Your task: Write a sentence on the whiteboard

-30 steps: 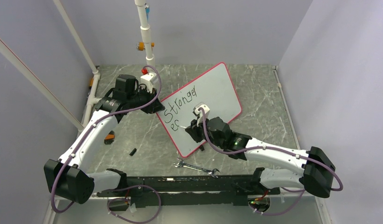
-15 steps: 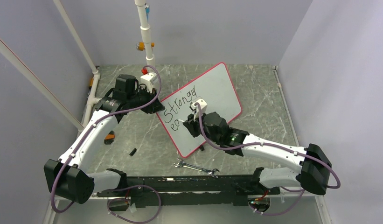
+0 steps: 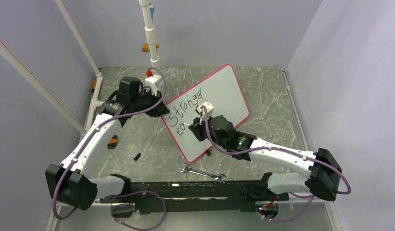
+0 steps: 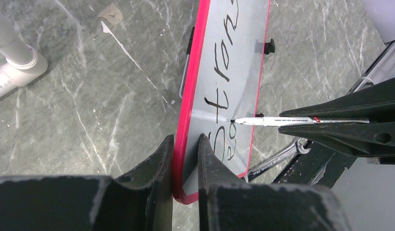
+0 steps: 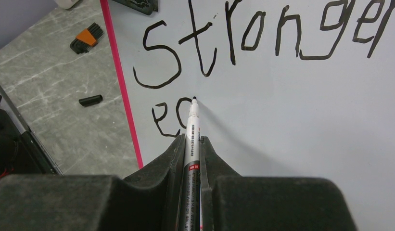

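The whiteboard [image 3: 222, 89] lies tilted on the table, its red rim [image 4: 188, 101] running up the left wrist view. My left gripper [image 4: 185, 137] is shut on the rim at the board's near corner, seen from above at the board's left corner [image 3: 159, 107]. My right gripper [image 5: 192, 138] is shut on a white marker [image 5: 191, 122] over the board's lower left part [image 3: 197, 126]. The marker's black tip touches the board at the top of the second letter of the lower line. The sentence [image 5: 262, 33] reads "Stronger", with two letters, "e" and a round stroke, below it.
A steel wrench [image 3: 202, 173] lies near the board's front corner. A black marker cap [image 3: 136, 156] and an orange-and-black tool [image 3: 112, 142] lie on the table left of the board. White pipes [image 3: 149, 33] stand at the back left. Walls enclose the table.
Since a second ago my right gripper with the marker has moved slightly up the board and the second lower letter has grown rounder. The left gripper has not moved.
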`<state>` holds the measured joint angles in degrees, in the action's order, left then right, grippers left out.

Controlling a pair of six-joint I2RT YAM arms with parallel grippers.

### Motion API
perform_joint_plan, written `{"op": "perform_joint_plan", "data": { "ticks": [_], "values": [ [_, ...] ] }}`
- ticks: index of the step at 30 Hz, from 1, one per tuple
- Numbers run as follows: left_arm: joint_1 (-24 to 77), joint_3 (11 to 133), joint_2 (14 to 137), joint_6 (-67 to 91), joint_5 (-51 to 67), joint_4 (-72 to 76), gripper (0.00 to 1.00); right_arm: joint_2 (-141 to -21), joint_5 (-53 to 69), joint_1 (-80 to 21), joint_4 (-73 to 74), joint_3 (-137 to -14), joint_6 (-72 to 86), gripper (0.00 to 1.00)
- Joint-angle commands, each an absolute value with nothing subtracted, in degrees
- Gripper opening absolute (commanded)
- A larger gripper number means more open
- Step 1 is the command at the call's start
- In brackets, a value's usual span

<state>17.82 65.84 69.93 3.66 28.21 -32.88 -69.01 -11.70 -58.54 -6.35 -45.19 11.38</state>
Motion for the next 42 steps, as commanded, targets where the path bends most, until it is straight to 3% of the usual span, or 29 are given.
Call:
{"op": "perform_joint_plan", "data": {
  "ticks": [1, 28, 42],
  "values": [
    [17.0, 66.04, 68.3, -2.64, 16.7, -31.71, 0.0, -68.75, -12.15, -58.38, -6.6, -43.59, 12.62, 0.0],
    [17.02, 66.06, 68.49, -2.55, 17.18, -31.62, 0.0, -65.2, -13.42, -58.39, -3.73, -39.93, 13.74, 0.0],
    [16.96, 66.01, 68.49, -2.55, 17.2, -31.57, 0.0, -62.82, -19.44, -58.37, 0.99, -49.37, 12.0, 0.0]
  ]
}}
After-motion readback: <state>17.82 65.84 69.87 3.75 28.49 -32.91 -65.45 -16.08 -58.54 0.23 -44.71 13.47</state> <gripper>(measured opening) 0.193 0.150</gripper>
